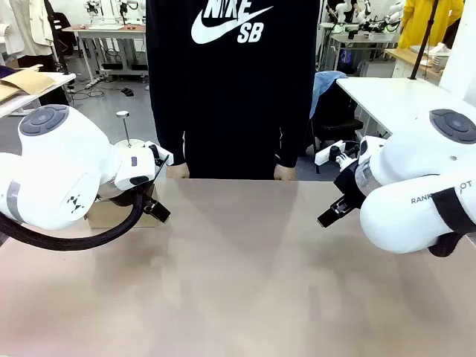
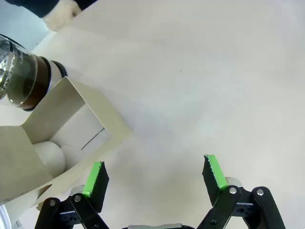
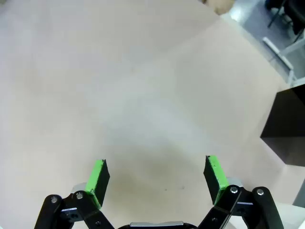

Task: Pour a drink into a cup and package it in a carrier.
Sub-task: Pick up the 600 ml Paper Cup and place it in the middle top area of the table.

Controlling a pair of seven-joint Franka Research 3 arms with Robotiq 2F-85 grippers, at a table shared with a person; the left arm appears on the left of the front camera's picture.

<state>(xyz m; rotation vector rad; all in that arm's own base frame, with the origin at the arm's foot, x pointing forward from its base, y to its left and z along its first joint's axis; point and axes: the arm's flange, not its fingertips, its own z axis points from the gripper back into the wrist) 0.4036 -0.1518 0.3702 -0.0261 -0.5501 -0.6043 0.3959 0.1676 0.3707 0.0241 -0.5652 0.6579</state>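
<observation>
The drink (image 2: 25,88) is dark brown liquid in a clear glass press pot (image 2: 14,67) at the top left of the left wrist view. Its plunger knob (image 1: 123,115) rises behind my left arm. The brown cardboard carrier (image 2: 78,114) lies beside the pot, with a white rounded shape (image 2: 50,156) inside it, possibly the cup. My left gripper (image 2: 155,175) (image 1: 155,210) is open just beside the carrier's edge, holding nothing. My right gripper (image 3: 155,176) (image 1: 332,214) is open over bare table.
A person in a black sweatshirt (image 1: 230,82) stands at the far edge, with one hand (image 1: 176,171) and the other hand (image 1: 285,172) resting on the table (image 1: 238,275). A black box (image 3: 286,129) stands at the right of the right wrist view.
</observation>
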